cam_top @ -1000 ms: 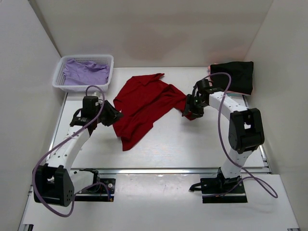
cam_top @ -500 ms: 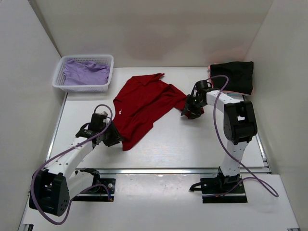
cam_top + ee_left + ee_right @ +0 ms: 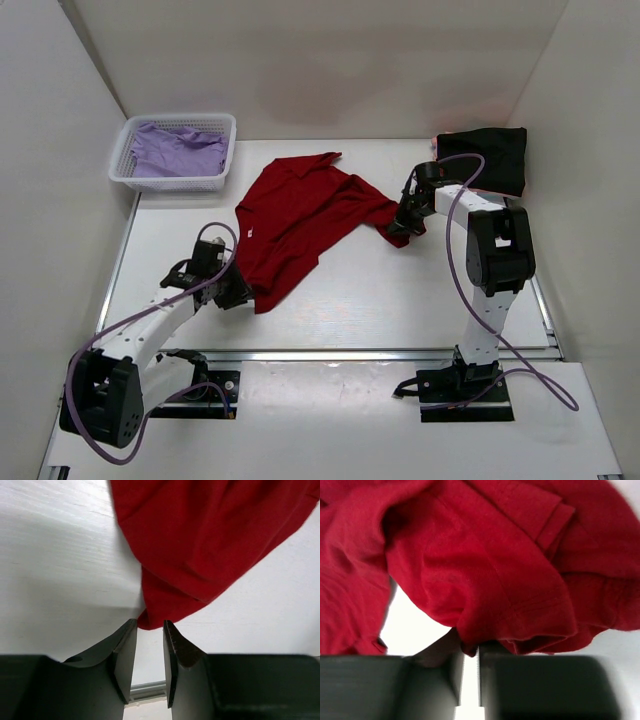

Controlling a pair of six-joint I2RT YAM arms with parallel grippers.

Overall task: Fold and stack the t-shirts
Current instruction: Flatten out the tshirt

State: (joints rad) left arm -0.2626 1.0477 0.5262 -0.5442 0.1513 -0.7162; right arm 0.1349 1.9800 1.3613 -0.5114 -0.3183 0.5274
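the right gripper (image 3: 401,227) is now clamped on a fold of the deep red t-shirt (image 3: 300,215) spread on the table (image 3: 400,300), and the left gripper (image 3: 240,293), narrowly parted, is brought to its near corner, so flattening is judged prepared.

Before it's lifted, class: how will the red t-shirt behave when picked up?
Probably floppy: the red t-shirt lies rumpled, soft folds bunched at the right gripper. Likely light, being thin cloth. It should sag from any pinch point rather than hold shape.

Red t-shirt (image 3: 300,215) rumpled, spread at centre; lavender t-shirt (image 3: 178,150) heaped far left; black t-shirt (image 3: 490,158) far right.
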